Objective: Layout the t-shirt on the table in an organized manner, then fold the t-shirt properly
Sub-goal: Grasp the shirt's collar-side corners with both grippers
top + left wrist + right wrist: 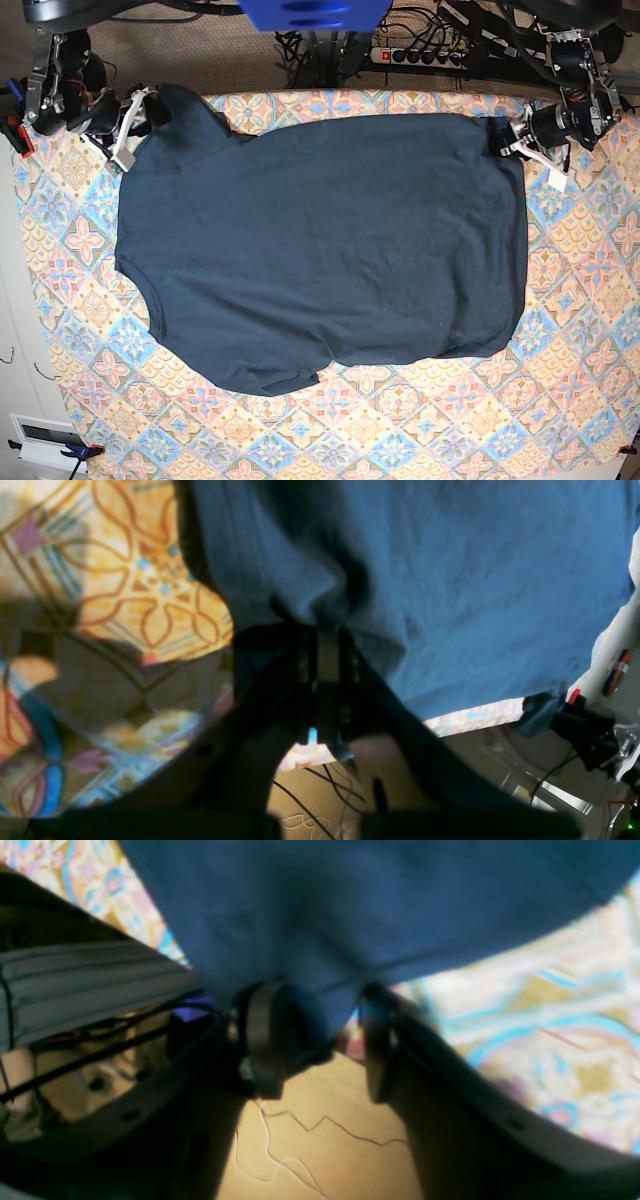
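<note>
Navy t-shirt (320, 250) spread flat across the patterned tabletop (590, 300).
It covers most of the tabletop's middle, its far edge at the rear rim. The left claw (327, 652) is clamped tight on one far corner; the right claw (320, 1040) stands parted around the other corner's cloth.

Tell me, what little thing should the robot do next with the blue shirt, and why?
Probably let go with the left gripper too. The t-shirt lies spread out on the table. The left gripper is shut on one far corner, while at the other far corner the right gripper shows a gap between its jaws, with the cloth's edge in between. The far edge looks bunched, so smoothing may follow.
</note>
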### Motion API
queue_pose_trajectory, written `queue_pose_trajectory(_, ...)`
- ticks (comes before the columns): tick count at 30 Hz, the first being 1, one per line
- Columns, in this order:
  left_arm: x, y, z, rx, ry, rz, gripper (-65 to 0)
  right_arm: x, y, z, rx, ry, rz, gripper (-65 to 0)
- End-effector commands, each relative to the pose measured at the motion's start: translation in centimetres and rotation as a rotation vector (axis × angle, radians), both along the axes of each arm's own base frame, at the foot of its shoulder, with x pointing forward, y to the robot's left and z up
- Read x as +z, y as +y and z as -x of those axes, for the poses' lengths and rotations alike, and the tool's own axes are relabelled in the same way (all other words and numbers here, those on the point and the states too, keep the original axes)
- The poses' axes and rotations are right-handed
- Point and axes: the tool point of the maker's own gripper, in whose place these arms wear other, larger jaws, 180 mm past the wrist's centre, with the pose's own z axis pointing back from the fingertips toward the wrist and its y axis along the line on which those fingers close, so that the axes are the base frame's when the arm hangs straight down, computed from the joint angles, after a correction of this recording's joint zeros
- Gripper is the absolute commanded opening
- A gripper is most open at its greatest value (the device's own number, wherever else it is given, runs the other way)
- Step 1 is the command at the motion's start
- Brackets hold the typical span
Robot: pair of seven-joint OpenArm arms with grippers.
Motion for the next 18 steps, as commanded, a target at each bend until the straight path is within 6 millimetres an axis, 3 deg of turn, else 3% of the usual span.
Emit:
queue_pose_trajectory(1,1.0,0.6,-1.1,-0.002,-0.038,-0.01,-65.0,0.9,-0.4,-0.8,0.006,-0.034,0.006,-46.6)
queue_pose_trajectory(5,2.2,2.7,-1.7,0.026,-0.065,-0.047,-65.0,1.3,-0.9,-1.1,-0.012,-0.049,0.007,-63.7)
queue_pose_trajectory(10,4.2,5.9,-2.8,0.078,-0.116,-0.101,-65.0,4.4,-1.2,-3.1,-0.073,-0.165,-0.068,-63.9)
queue_pose_trajectory(14,4.4,6.1,-3.0,0.083,-0.124,-0.105,-65.0,5.8,-2.4,-3.9,-0.098,-0.216,-0.045,-63.9)
queue_pose_trajectory(18,6.3,6.2,-3.6,0.073,-0.181,-0.136,-65.0,6.3,-2.9,-4.1,-0.109,-0.234,-0.034,-63.9)
